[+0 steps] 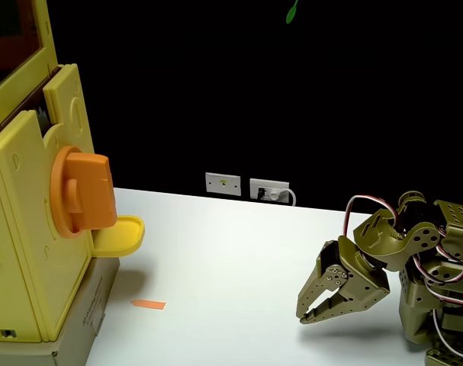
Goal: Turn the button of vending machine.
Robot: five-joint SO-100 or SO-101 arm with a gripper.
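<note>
The pale-yellow vending machine stands at the left edge of the fixed view, raised on a grey box. Its orange button is a round disc with a thick blocky handle that sticks out toward the right. Below it juts a small yellow tray. A yellow-framed window shows at the top left. The olive-green arm is folded low at the right, and its gripper points left and down just above the table, far from the button. The fingers are slightly parted and hold nothing.
A white table spans the gap between machine and arm. A small orange strip lies on it near the machine's base. Two wall sockets, one with a white plug, sit at the table's far edge against a black backdrop.
</note>
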